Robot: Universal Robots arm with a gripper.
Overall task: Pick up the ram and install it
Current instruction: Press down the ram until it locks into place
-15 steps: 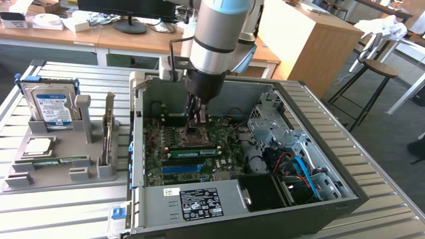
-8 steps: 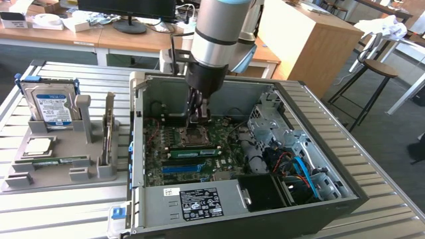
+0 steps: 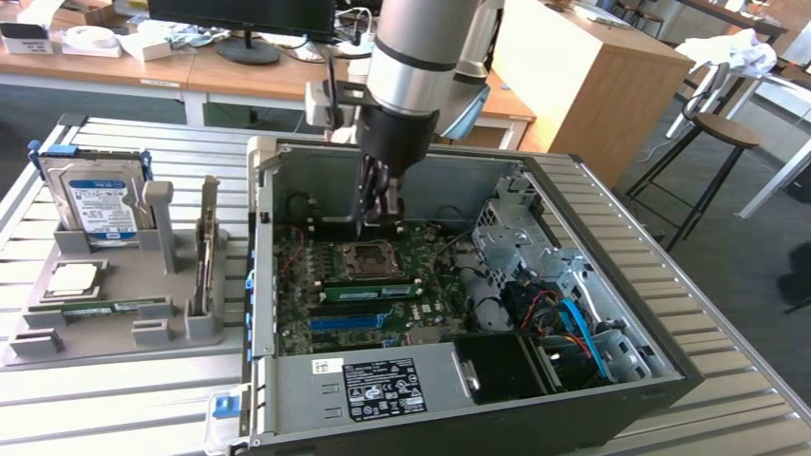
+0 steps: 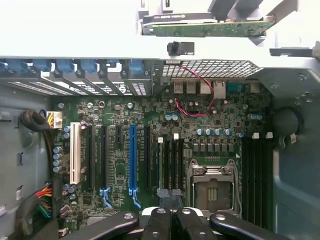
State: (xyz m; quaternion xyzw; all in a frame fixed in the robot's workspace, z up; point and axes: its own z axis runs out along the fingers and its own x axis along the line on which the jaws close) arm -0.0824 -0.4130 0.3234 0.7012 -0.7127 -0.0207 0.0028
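apparently the pick is already over: inside the case the tool hangs over the board, shut, with nothing visibly held. the ram sits in a slot on the board, below the tool.

The robot arm is a thick silver-grey cylinder with a black ring around it and a light blue cap on one side; below it comes a dark narrow wrist; the end effector has black fingers with round silver screws.
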